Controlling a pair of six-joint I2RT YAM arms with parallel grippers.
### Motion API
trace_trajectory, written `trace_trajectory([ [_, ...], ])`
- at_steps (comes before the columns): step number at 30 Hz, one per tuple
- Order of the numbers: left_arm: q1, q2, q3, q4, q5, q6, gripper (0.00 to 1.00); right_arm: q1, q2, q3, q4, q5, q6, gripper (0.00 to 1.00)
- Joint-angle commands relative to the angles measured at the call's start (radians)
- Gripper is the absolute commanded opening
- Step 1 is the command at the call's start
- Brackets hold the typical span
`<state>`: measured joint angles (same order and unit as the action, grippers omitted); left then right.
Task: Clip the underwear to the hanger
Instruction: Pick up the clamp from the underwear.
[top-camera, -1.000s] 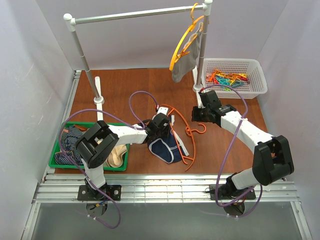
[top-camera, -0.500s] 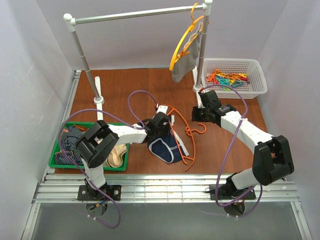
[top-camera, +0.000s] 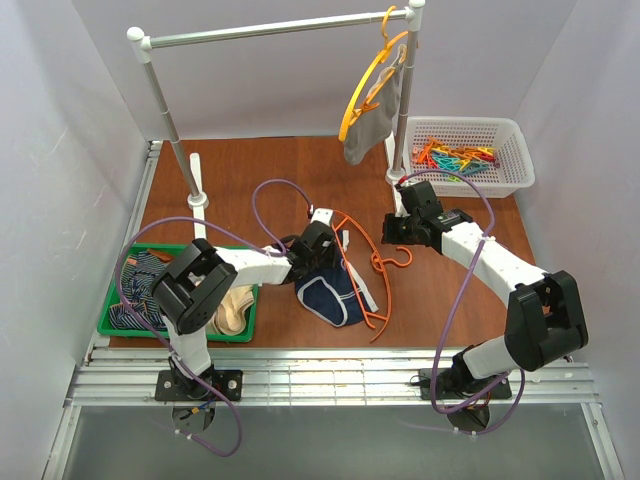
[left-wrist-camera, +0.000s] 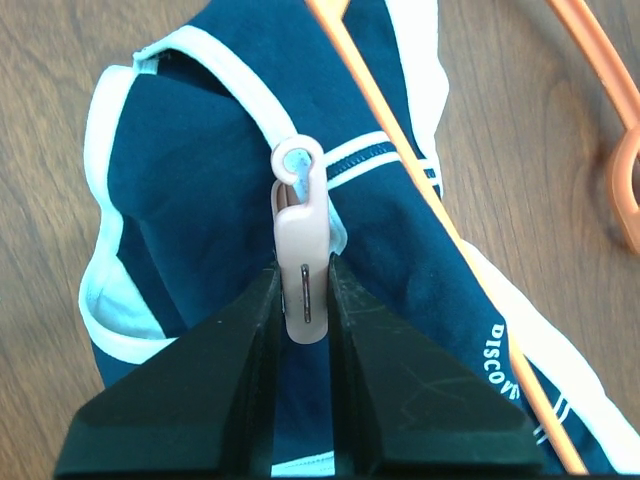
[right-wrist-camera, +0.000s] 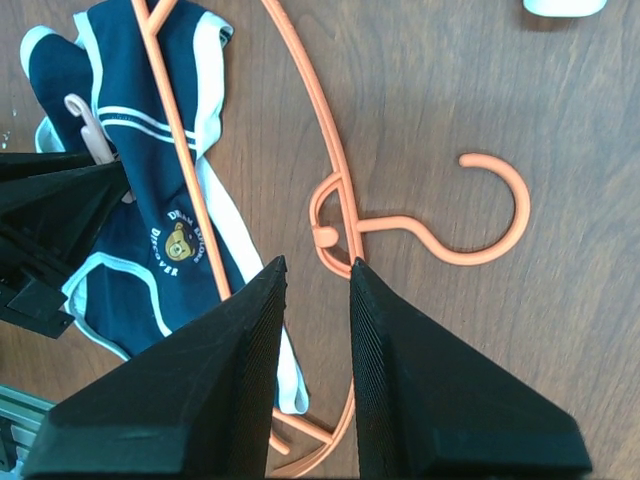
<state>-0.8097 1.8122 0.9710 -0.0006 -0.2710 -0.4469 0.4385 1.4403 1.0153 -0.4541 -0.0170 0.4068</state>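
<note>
Left wrist view: the left gripper (left-wrist-camera: 305, 275) is clamped on a pink clothes peg (left-wrist-camera: 303, 240), and the peg's tip sits on the navy underwear (left-wrist-camera: 190, 200), just beside the orange hanger (left-wrist-camera: 405, 150) lying across it on the table (left-wrist-camera: 520, 100). Over to the right gripper (right-wrist-camera: 317, 265): it hovers above the hanger's neck, jaws narrowly apart, holding nothing.

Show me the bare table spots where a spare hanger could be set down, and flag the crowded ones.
Free: the back strip of table between the two rack posts, and the front patch bounded by the hanger, the right arm and the near edge. Crowded: the centre, where the left gripper holds a peg over the underwear.
</note>
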Motion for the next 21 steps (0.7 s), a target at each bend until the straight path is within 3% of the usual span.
trace_trajectory([
  [1,0.006,-0.060,-0.025,0.037,0.032,0.039,0.12,-0.004,-0.032,-0.014,0.008,-0.023,-0.025,0.22],
  [7,0.023,-0.201,-0.055,0.007,0.144,0.114,0.11,-0.004,-0.053,0.034,-0.012,-0.113,-0.111,0.23],
  [12,0.061,-0.361,-0.080,-0.126,0.390,0.155,0.10,-0.015,-0.099,0.100,-0.073,-0.300,-0.187,0.27],
  [17,0.089,-0.468,-0.075,-0.218,0.779,0.217,0.10,-0.064,-0.147,0.134,-0.129,-0.608,-0.119,0.37],
  [21,0.086,-0.522,-0.066,-0.288,0.860,0.284,0.07,-0.102,-0.205,0.158,-0.135,-0.767,0.025,0.49],
])
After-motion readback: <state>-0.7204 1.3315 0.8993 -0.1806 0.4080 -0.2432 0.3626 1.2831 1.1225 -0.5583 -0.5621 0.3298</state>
